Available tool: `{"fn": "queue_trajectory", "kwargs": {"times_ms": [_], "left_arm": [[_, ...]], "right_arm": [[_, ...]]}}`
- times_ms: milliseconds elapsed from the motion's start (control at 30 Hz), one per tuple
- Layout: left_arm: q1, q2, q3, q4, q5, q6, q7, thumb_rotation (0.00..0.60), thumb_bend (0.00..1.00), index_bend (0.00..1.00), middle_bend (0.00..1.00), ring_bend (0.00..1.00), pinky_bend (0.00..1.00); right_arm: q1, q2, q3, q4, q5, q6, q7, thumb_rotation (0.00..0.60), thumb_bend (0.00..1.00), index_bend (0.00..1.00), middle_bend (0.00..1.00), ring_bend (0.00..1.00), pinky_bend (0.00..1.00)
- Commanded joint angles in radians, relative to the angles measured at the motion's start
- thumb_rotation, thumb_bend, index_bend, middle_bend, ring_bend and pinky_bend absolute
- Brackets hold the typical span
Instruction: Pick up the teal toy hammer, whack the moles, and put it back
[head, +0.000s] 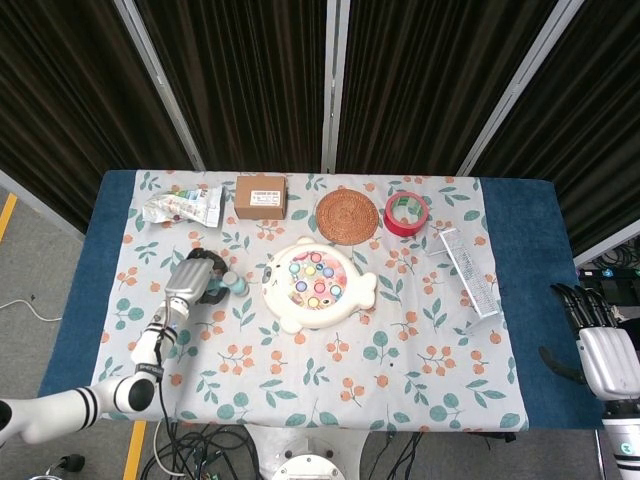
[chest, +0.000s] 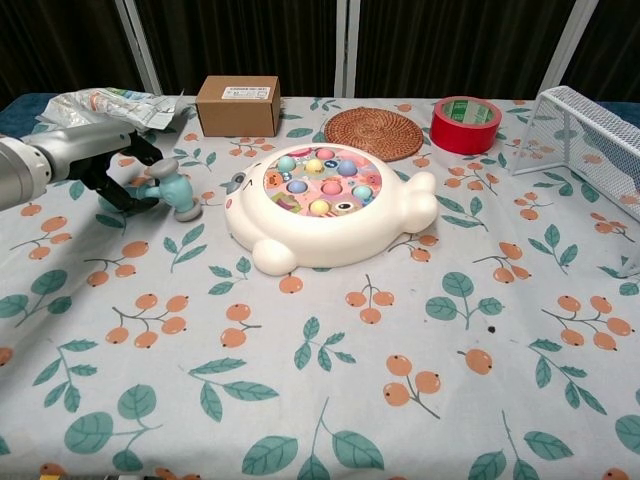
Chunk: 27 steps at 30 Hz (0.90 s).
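The teal toy hammer (chest: 172, 188) is at the left of the table, its head (head: 233, 284) pointing toward the white mole game (chest: 325, 205) with coloured moles (head: 314, 277). My left hand (chest: 112, 168) grips the hammer's handle, dark fingers wrapped around it just above the cloth; the handle is mostly hidden by them. In the head view the left hand (head: 194, 280) sits just left of the game. My right hand (head: 600, 345) hangs off the table's right edge, fingers apart and holding nothing.
A cardboard box (chest: 237, 104), a crumpled packet (chest: 110, 104), a woven coaster (chest: 373, 132), a red tape roll (chest: 464, 123) line the far side. A small white toy goal stands at the right. Floral cloth (chest: 330, 380) covers the near table.
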<state>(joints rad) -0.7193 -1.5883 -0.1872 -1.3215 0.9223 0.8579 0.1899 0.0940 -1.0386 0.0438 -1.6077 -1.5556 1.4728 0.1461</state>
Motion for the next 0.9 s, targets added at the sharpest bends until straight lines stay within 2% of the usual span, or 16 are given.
{"fn": "queue_trajectory", "kwargs": {"times_ms": [33,333,633,767,900], "left_arm": [[0.006,-0.006,-0.001,0.005,0.016,0.008,-0.019,0.6,0.42,0.52,0.32,0.18,0.09],[0.026,-0.023,0.01,0.044,0.118,0.023,-0.111,0.6,0.48,0.55,0.39,0.25,0.21],[0.038,-0.005,0.037,0.102,0.339,0.098,-0.269,0.6,0.48,0.55,0.47,0.36,0.41],[0.033,0.005,0.049,0.134,0.439,0.146,-0.358,0.6,0.49,0.56,0.5,0.4,0.46],[0.023,0.01,0.058,0.149,0.497,0.172,-0.397,0.6,0.51,0.56,0.54,0.46,0.51]], "right_arm": [[0.0,0.0,0.0,-0.001,0.0,0.0,-0.001,0.6,0.18,0.0,0.08,0.0,0.0],[0.0,-0.001,0.0,-0.003,0.0,0.0,-0.004,0.6,0.18,0.0,0.08,0.0,0.0],[-0.007,0.002,-0.002,-0.008,-0.002,0.01,-0.009,0.6,0.18,0.0,0.08,0.0,0.0],[-0.009,0.003,-0.002,-0.011,-0.003,0.013,-0.012,0.6,0.18,0.0,0.08,0.0,0.0],[-0.012,0.004,-0.005,-0.015,-0.008,0.018,-0.011,0.6,0.18,0.0,0.08,0.0,0.0]]}}
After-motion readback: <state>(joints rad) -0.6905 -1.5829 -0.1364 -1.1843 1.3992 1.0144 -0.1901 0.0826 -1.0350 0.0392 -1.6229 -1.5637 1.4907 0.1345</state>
